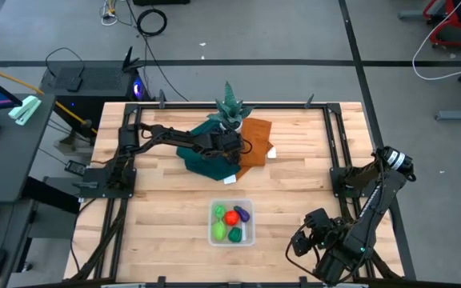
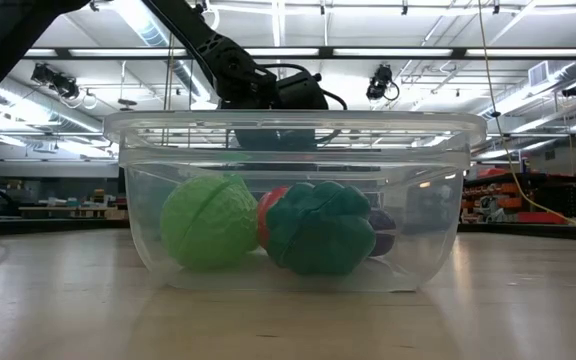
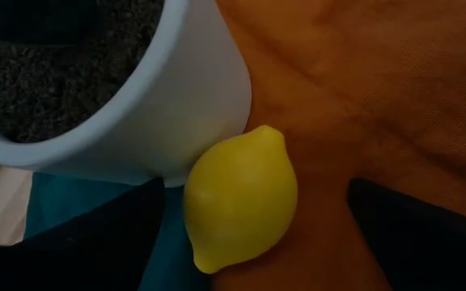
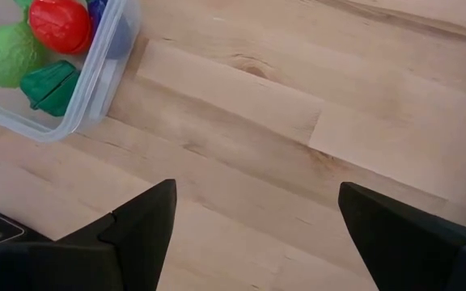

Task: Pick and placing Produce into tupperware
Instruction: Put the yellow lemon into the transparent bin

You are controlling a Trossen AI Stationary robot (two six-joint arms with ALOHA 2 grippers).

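Observation:
The clear tupperware (image 1: 231, 222) stands on the wooden table near its front edge. Inside lie a red piece (image 4: 59, 24), a light green one (image 2: 208, 222), a dark green one (image 2: 318, 228) and a purple one (image 1: 242, 213). A yellow lemon (image 3: 241, 198) lies on the orange cloth (image 3: 362, 81), leaning against the plant's white pot (image 3: 168, 105). My left gripper (image 3: 253, 222) is open above the lemon, one finger on either side, and hides it in the high view. My right gripper (image 4: 257, 210) hangs open over bare table, right of the tub.
The spiky green plant (image 1: 230, 108) stands at the table's far middle, on the orange cloth (image 1: 256, 140) and teal cloth (image 1: 206, 164). Black metal rails (image 1: 126, 136) run along the table's left, right and far sides. Bare wood lies between the cloths and the tub.

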